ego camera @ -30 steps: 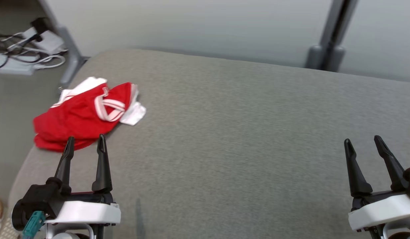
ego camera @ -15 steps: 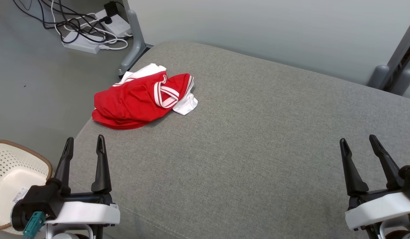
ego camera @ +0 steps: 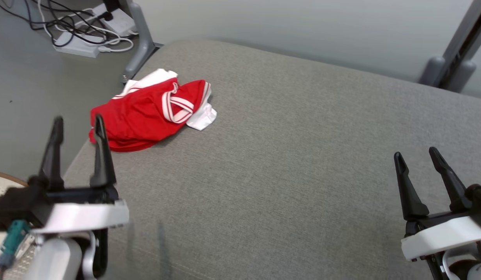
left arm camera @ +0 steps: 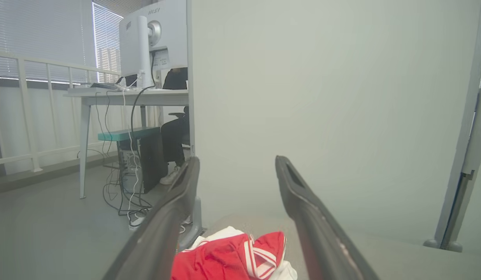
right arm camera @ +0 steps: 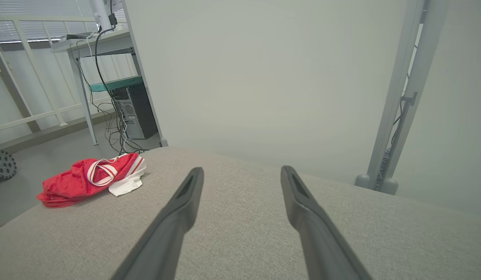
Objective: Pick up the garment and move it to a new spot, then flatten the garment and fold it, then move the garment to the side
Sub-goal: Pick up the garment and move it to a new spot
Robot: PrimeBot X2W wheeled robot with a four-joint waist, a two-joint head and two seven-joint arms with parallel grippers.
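The garment (ego camera: 141,118) is a crumpled red top with white trim and white sleeves, lying near the far left corner of the grey padded surface (ego camera: 287,155). My left gripper (ego camera: 78,121) stands open just short of the garment's near edge, nothing between its fingers. The left wrist view has the garment (left arm camera: 225,258) low between the two dark fingers (left arm camera: 302,202). My right gripper (ego camera: 415,153) is open at the lower right, far from the cloth. The right wrist view puts the garment (right arm camera: 83,179) far to the left.
A white perforated basket (ego camera: 1,179) with a brown rim sits on the floor at the lower left. Cables and a power strip (ego camera: 75,39) lie on the floor behind the surface's corner. A grey partition wall (ego camera: 302,27) and metal posts (ego camera: 456,42) stand behind.
The head camera has kept shifting, so the whole scene slid. My left gripper has risen and moved forward toward the garment. The garment lies unmoved; the right gripper holds its pose.
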